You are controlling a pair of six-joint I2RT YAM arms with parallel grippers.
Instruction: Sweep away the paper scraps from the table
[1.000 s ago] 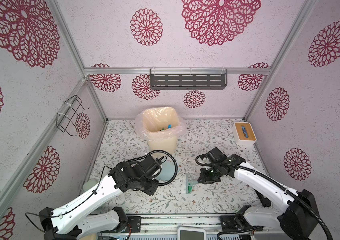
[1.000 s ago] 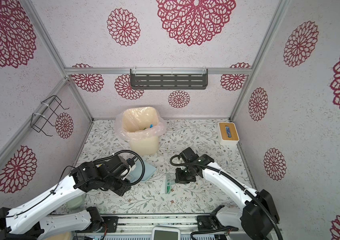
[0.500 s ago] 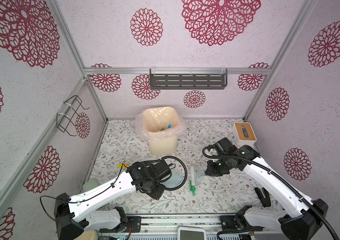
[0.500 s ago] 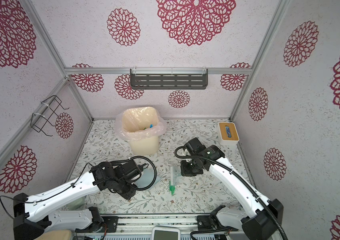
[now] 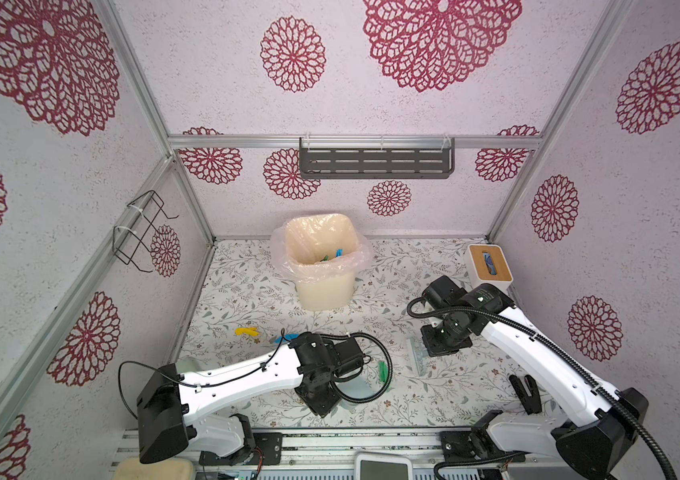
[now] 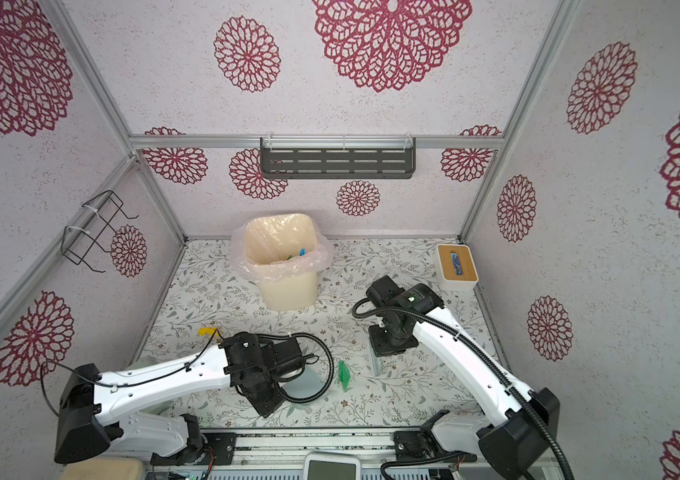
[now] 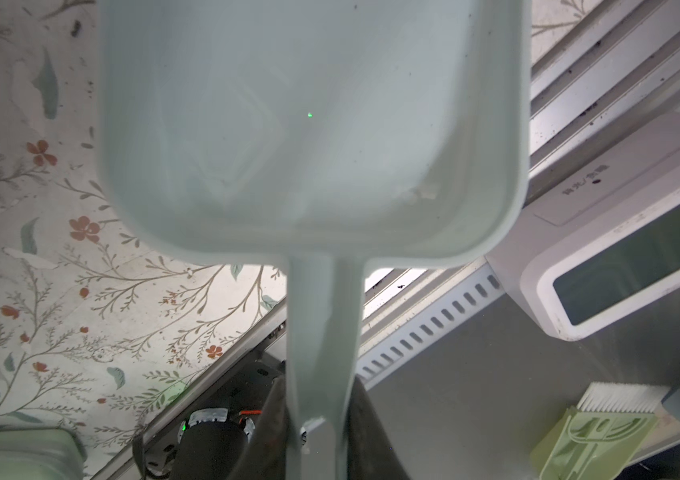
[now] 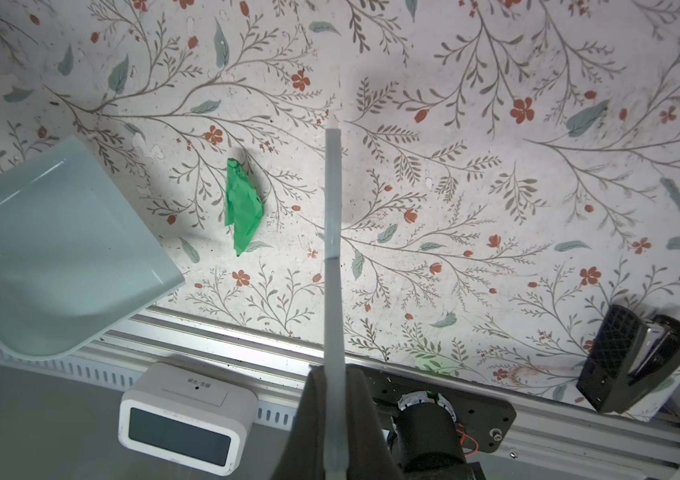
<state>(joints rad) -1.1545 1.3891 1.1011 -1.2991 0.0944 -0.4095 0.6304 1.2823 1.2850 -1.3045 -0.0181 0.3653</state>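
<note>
Far left, a yellow scrap (image 5: 245,331) lies on the table (image 5: 421,399); next, the left end effector (image 7: 317,415) is clamped on the dustpan (image 7: 309,124) handle. Just right of the pan sits the green scrap (image 8: 242,208), and beyond it the right end effector (image 8: 332,419) pinches the brush (image 8: 333,208) tight. Looks like the sweep-in step: the brush must land behind the green scrap and push it left into a pan held flat.

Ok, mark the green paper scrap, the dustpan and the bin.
green paper scrap (image 8: 242,205), right wrist view, middle of the crumpled piece.
dustpan (image 7: 296,145), left wrist view, floor of the pan.
bin (image 5: 323,291), in a top view, front outer wall.
</note>
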